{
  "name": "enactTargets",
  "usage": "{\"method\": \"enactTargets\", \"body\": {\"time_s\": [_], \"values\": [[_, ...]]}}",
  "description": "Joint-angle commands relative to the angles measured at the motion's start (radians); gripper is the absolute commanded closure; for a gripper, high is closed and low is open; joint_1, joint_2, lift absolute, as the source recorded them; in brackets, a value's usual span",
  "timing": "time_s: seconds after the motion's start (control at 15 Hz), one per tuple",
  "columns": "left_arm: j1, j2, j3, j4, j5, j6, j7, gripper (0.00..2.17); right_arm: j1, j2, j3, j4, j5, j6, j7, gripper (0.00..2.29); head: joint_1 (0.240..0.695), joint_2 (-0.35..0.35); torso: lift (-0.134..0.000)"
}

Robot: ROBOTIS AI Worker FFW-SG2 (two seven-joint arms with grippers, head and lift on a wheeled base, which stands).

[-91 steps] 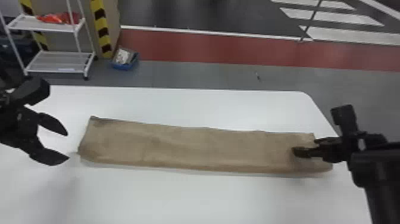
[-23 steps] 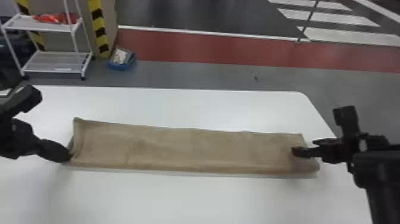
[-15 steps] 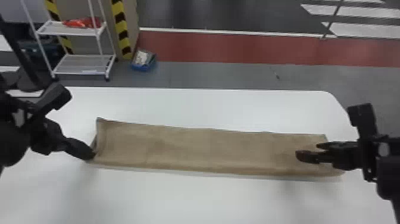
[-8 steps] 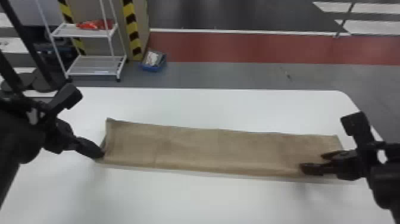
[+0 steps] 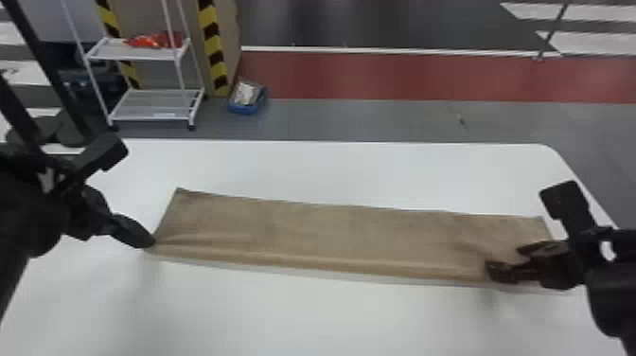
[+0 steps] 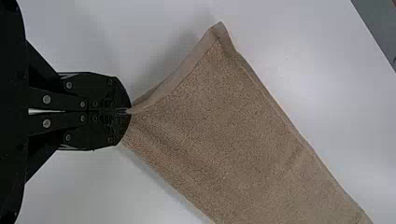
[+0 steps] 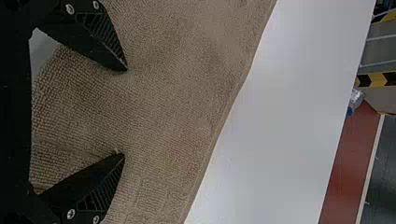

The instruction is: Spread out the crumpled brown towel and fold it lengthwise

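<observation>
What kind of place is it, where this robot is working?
It looks like a workshop or test hall: behind the white table stand a white wheeled rack and yellow-and-black hazard stripes, and a red lane crosses the floor.

Free tabletop [image 5: 331,317] before and beyond the towel [image 5: 350,232], left hand [image 5: 149,242] and right hand [image 5: 504,259] obstacles at its ends.

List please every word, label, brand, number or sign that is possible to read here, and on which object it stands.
No words, brands or numbers can be read.
Brown towel: no readable text.
White table: no readable text.
Pale patch on the cart's lower shelf: too blurred to read.
Pale packet in the blue tray: too blurred to read.
Yellow-and-black bands: stripes, no readable letters.
</observation>
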Motion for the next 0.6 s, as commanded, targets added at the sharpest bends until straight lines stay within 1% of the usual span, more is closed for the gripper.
{"method": "enactTargets", "body": {"time_s": [0.0,0.07,0.13,0.2,0.4,0.53], "values": [[0.02,-0.001,0.0,-0.02,-0.01,0.0,0.008,1.46,-0.001,0.001,-0.001,0.001,-0.006,-0.001,-0.005,0.15,0.695,-0.009,-0.124],[0.041,-0.006,0.017,-0.055,-0.009,-0.006,0.015,0.58,-0.001,0.001,-0.006,-0.001,-0.012,-0.001,-0.005,0.15,0.695,-0.007,-0.124],[0.05,-0.009,0.023,-0.072,-0.009,-0.006,0.018,0.1,-0.001,0.001,-0.014,-0.009,-0.015,-0.001,-0.004,0.15,0.695,-0.005,-0.124],[0.052,-0.007,0.025,-0.082,-0.007,-0.006,0.02,0.02,-0.001,0.001,-0.018,-0.015,-0.021,-0.001,-0.004,0.15,0.695,-0.006,-0.124],[0.058,-0.007,0.057,-0.109,-0.003,-0.006,0.026,0.02,0.002,0.001,-0.066,-0.055,-0.063,0.014,-0.002,0.15,0.695,-0.01,-0.124],[0.063,-0.007,0.098,-0.121,0.008,-0.012,0.031,0.02,-0.003,0.0,-0.109,-0.076,-0.096,0.03,0.001,0.15,0.695,-0.013,-0.124]]}}
